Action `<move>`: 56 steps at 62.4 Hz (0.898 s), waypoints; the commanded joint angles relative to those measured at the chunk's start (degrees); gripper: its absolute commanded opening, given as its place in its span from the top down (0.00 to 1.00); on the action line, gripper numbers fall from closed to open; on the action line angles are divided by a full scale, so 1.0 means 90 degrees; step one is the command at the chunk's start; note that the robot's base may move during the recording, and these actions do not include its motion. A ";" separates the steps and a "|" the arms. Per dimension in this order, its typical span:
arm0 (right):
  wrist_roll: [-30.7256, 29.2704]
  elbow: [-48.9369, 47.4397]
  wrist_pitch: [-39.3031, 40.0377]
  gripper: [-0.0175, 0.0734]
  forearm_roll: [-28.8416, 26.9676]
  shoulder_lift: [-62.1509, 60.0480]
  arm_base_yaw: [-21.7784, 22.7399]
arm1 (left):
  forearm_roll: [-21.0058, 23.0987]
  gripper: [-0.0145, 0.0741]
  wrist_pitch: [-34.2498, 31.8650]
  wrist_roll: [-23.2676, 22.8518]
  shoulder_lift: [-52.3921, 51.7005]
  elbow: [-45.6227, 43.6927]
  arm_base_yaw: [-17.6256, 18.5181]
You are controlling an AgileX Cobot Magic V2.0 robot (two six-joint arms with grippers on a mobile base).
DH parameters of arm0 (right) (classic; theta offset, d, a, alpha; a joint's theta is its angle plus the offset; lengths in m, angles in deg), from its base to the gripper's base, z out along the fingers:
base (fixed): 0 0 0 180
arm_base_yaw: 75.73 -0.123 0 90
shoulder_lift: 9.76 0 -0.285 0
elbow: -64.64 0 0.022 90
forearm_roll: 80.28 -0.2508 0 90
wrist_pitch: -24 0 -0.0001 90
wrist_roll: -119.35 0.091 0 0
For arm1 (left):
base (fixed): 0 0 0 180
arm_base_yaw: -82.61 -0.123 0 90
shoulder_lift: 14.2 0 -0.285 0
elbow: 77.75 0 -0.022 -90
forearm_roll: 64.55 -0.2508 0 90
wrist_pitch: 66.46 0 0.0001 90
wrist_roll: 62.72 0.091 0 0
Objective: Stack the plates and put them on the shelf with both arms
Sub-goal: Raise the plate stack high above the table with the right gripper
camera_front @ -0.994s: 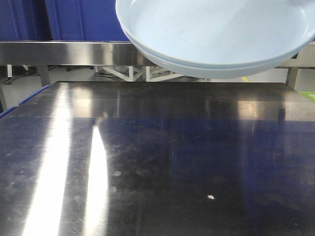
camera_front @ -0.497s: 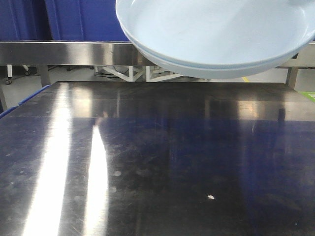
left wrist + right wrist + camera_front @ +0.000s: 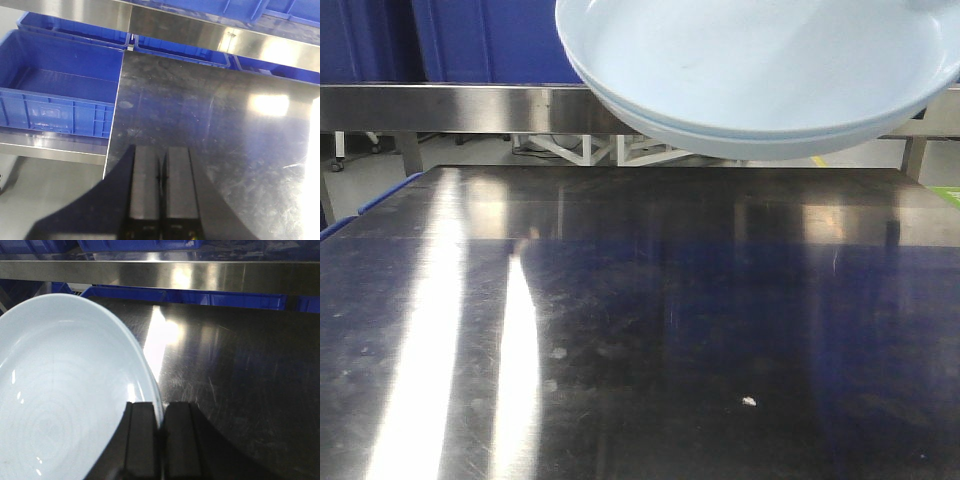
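Pinching 2 stacked plates (image 3: 760,70) (tilted above the table (image 3: 620,300)): right fingers (image 3: 144,440).

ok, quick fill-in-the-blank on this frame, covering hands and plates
1. The stack held up in the front view has ___ plates.
2. The right hand is shut on the plates' ___.
3. The left hand is shut and holds ___.
4. The large bin beside the table is ___ in colour.

Missing words: two; rim; nothing; blue.
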 commanded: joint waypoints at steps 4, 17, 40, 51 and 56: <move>-0.0032 -0.0200 0.0673 0.75 -0.0006 -0.0131 -0.0005 | 0.0077 0.72 -0.0555 -0.0036 -0.0021 -0.0179 0.0044; -0.0032 -0.0200 0.0673 0.75 -0.0006 -0.0131 -0.0005 | 0.0077 0.72 -0.0555 -0.0036 -0.0021 -0.0179 0.0044; -0.0032 -0.0200 0.0673 0.75 -0.0006 -0.0131 -0.0005 | 0.0077 0.72 -0.0555 -0.0036 -0.0021 -0.0179 0.0044; -0.0032 -0.0200 0.0673 0.75 -0.0006 -0.0131 -0.0005 | 0.0077 0.72 -0.0555 -0.0036 -0.0021 -0.0179 0.0044; -0.0032 -0.0200 0.0673 0.75 -0.0006 -0.0131 -0.0005 | 0.0077 0.72 -0.0555 -0.0036 -0.0021 -0.0179 0.0044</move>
